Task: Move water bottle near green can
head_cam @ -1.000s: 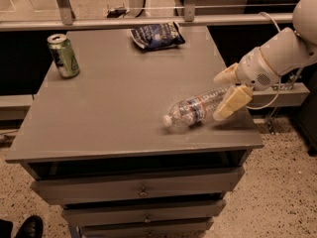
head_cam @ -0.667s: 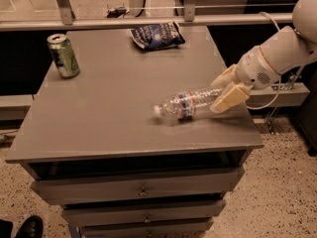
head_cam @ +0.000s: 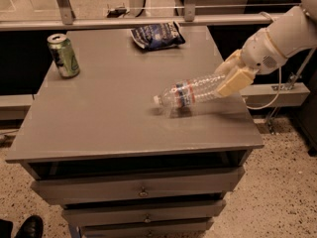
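Observation:
The water bottle (head_cam: 188, 93) is clear and ribbed, with a white cap and a red, white and blue label. It is held on its side just above the grey table (head_cam: 114, 108), cap pointing left. My gripper (head_cam: 229, 76) comes in from the right and is shut on the bottle's base end, with one cream finger (head_cam: 236, 82) in front. The green can (head_cam: 63, 55) stands upright at the table's far left, well apart from the bottle.
A dark blue crinkled snack bag (head_cam: 156, 35) lies at the table's back middle. A metal rail (head_cam: 148, 21) runs along the back edge. Drawers sit below the tabletop. A cable hangs under my arm at the right. A shoe shows at bottom left.
My gripper has shut on the bottle and lifted it slightly off the table. The can and the bag have not moved.

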Motion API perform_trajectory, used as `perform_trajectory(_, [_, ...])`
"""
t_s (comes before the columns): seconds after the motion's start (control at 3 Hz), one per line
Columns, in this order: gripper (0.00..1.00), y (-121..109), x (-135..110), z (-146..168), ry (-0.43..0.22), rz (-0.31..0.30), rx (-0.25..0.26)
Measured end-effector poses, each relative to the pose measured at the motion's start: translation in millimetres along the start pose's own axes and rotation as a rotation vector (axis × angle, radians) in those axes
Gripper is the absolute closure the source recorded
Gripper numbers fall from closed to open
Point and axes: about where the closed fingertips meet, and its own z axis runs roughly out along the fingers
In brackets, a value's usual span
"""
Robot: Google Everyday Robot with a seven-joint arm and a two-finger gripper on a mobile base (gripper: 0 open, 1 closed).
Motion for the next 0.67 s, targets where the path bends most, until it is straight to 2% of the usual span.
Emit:
perform_trajectory(0.33, [1.00,-14.1,-11.6,-25.4,-0.004,-0.024,0.058])
perform_trajectory(0.67, [1.00,-14.1,-11.6,-25.4,-0.004,-0.024,0.058])
